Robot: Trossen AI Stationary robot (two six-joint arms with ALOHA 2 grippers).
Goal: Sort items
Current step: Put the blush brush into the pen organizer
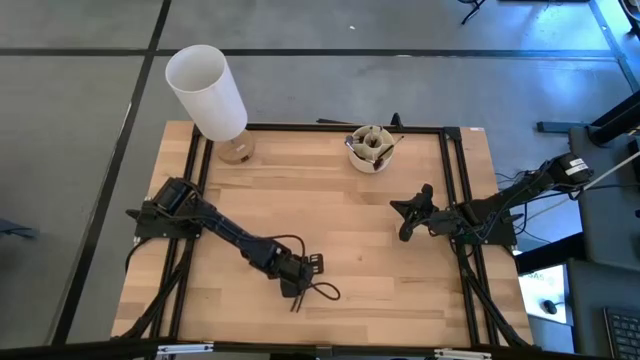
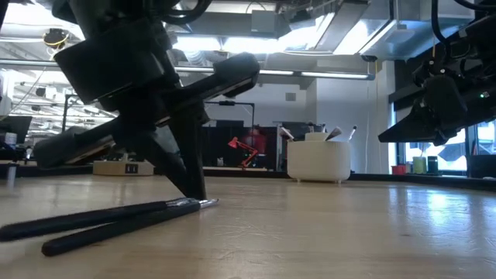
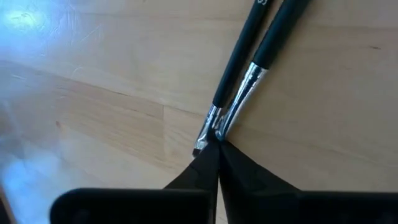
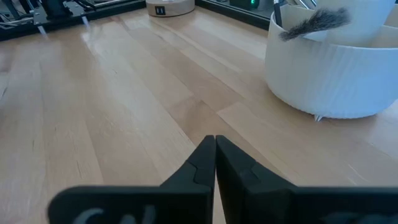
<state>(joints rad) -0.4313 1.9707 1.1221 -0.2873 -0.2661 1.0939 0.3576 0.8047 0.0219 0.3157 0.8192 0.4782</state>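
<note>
Counter (image 1: 330,210): pale wooden plank top with a black metal frame, filling the centre of the high view.

Left hand (image 1: 296,288): low centre of the high view, at the end of the dark left arm reaching in from the left edge. Fingers pressed together, tips down on the counter at the silver ferrule ends of two brushes. Whether the tips pinch a ferrule or only touch it cannot be told.

Two thin black-handled makeup brushes with silver ferrules (image 3: 249,81): lying flat on the counter, side by side and touching near the ferrules, handles spreading slightly apart away from the hand. In the low view they lie at lower left (image 2: 108,217), ferrules under the left fingers.

Right hand (image 1: 404,234): right of centre in the high view, above the counter. Fingers together, holding nothing, as seen in the right wrist view (image 4: 215,155).

Round beige ribbed compartmented cup (image 1: 369,150): upper centre of the high view, near the counter's top edge. Several brushes and sticks (image 2: 333,133) stand in it; one grey fluffy bristle head (image 4: 317,22) leans over its rim.

Tall white cylinder (image 1: 205,90): upper left of the high view, standing on a round wooden base at the counter's corner.
</note>
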